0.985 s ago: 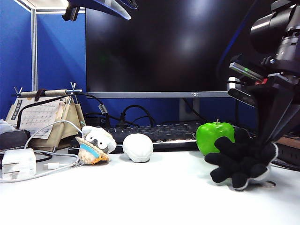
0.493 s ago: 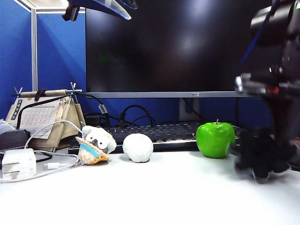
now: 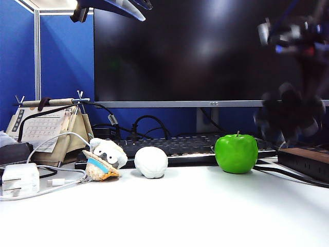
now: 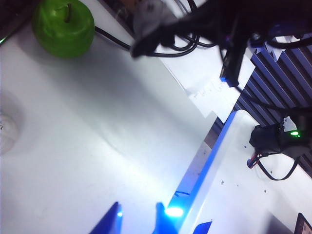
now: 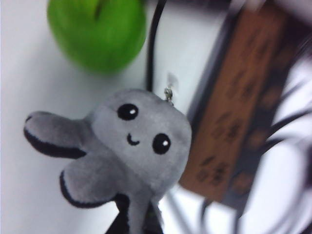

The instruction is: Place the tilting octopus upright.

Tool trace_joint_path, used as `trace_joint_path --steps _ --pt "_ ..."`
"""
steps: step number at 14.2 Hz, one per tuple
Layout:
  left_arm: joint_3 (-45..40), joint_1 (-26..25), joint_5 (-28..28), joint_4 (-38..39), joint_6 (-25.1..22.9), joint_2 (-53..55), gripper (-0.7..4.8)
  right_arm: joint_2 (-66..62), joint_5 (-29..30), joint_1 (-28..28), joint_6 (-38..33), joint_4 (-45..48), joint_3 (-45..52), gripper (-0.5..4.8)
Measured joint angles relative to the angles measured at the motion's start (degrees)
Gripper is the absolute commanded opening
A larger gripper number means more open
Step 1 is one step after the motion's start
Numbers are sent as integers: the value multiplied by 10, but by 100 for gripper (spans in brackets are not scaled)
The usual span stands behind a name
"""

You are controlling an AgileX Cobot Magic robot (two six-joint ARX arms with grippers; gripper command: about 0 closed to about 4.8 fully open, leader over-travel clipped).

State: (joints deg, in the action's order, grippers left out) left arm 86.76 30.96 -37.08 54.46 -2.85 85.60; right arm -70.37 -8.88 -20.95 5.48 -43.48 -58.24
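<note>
One octopus (image 5: 134, 151) hangs pinched in the right claw (image 5: 139, 222) above one apple (image 3: 236, 153); left claw (image 4: 137, 219) gapes overhead.

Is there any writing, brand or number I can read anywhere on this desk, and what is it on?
Monitor: small logo on its lower bezel, too small to read.
Desk calendar: printed grid of numbers, too small to read.
Keyboard: key legends not legible.
Brown power strip: dark markings, blurred.
Nothing here reads clearly.

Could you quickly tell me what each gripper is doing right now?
Left gripper: open, empty, raised over the table.
Right gripper: shut on the octopus, lifted beside the green apple.
</note>
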Motion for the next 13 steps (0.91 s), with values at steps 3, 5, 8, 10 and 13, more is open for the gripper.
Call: trace_joint_path --steps 3,5,8,10,13 --pt "0 0 0 -7 0 0 100 1 -110 -65 48 84 0 -3" --pt "0 0 0 -7 0 0 100 -24 -261 -127 147 138 0 -3" --pt "0 0 0 5 -1 0 100 -56 -282 -170 190 191 0 -3" --pt "0 0 0 15 -1 0 100 -75 -285 -203 185 196 23 -3" --pt "0 0 0 22 -1 0 100 -85 -283 -247 162 210 105 -3"
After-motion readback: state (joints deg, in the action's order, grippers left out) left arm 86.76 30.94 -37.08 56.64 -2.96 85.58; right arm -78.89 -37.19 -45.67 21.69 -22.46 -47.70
